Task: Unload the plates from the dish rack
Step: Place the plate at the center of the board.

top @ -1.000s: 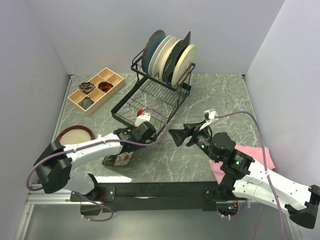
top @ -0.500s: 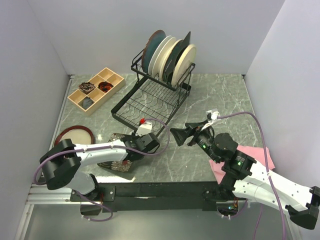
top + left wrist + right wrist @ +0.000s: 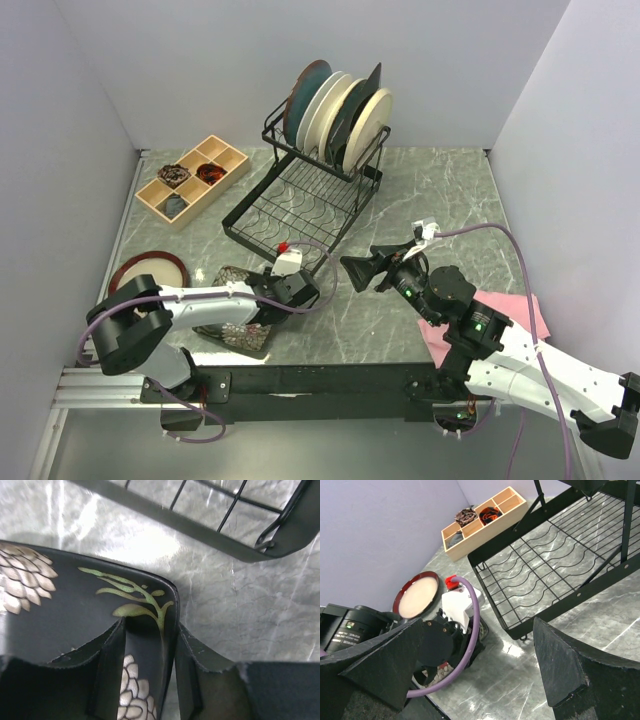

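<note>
The dish rack (image 3: 300,205) stands at the back, with several plates (image 3: 335,115) upright in its upper frame; its lower grid (image 3: 555,565) and front bar (image 3: 200,525) also show. A black square plate with white flowers (image 3: 228,280) lies low on the table in front of the rack. My left gripper (image 3: 258,303) straddles the corner of this flowered plate (image 3: 75,605). Its jaws (image 3: 150,625) stand apart, with a thin gap beside the rim. A brown-rimmed tan plate (image 3: 150,270) lies flat at the left. My right gripper (image 3: 350,270) hovers open and empty (image 3: 479,622) near the rack's front corner.
A wooden compartment tray (image 3: 192,180) with small items sits at the back left. A pink cloth (image 3: 520,310) lies under the right arm. The left arm's purple cable (image 3: 470,630) loops over its wrist. Walls close in on three sides.
The left gripper has carried the black flowered plate down from a tilted hold to the table, and its jaws have loosened around the rim. The right gripper has barely moved.
</note>
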Motion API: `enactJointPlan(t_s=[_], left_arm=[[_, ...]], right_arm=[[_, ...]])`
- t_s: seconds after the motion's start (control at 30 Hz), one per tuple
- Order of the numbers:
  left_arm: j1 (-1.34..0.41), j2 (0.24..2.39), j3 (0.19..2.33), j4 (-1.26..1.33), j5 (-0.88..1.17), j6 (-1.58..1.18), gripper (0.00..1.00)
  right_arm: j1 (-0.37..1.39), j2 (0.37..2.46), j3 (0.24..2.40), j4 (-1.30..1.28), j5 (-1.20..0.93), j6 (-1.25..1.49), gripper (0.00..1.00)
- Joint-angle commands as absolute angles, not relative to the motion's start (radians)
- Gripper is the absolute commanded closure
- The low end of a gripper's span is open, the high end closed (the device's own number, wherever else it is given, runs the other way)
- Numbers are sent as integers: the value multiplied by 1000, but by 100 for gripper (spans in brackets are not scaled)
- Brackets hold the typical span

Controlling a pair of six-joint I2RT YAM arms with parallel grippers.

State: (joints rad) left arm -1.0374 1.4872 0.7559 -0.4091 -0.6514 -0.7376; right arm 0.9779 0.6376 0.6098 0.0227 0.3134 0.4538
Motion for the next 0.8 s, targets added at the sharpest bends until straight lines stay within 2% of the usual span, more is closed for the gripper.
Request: enactJointPlan(t_s=[0.0, 0.13, 0.4, 0.6, 0.7, 0.73, 0.77], left_arm=[[-1028, 1509, 709, -457, -520, -896, 56], [-1023, 1500, 701, -466, -528, -917, 50], [-1022, 1462, 709, -538, -569, -986, 45], [-1028, 1353, 709, -538, -607, -979, 33], [-1028, 1286, 707, -516, -632, -971, 24], [-1028, 1266, 704, -503, -630, -963, 17], [-1028, 1226, 704, -480, -630, -954, 14]], right_arm=[[985, 621, 637, 46, 324, 442, 4], [985, 617, 637, 43, 327, 440, 5], [985, 612, 637, 41, 328, 439, 4], [985, 618, 638, 44, 321, 442, 4], [985, 624, 640, 46, 322, 440, 4], [985, 629, 640, 46, 327, 439, 4], [985, 633, 641, 45, 328, 439, 4]])
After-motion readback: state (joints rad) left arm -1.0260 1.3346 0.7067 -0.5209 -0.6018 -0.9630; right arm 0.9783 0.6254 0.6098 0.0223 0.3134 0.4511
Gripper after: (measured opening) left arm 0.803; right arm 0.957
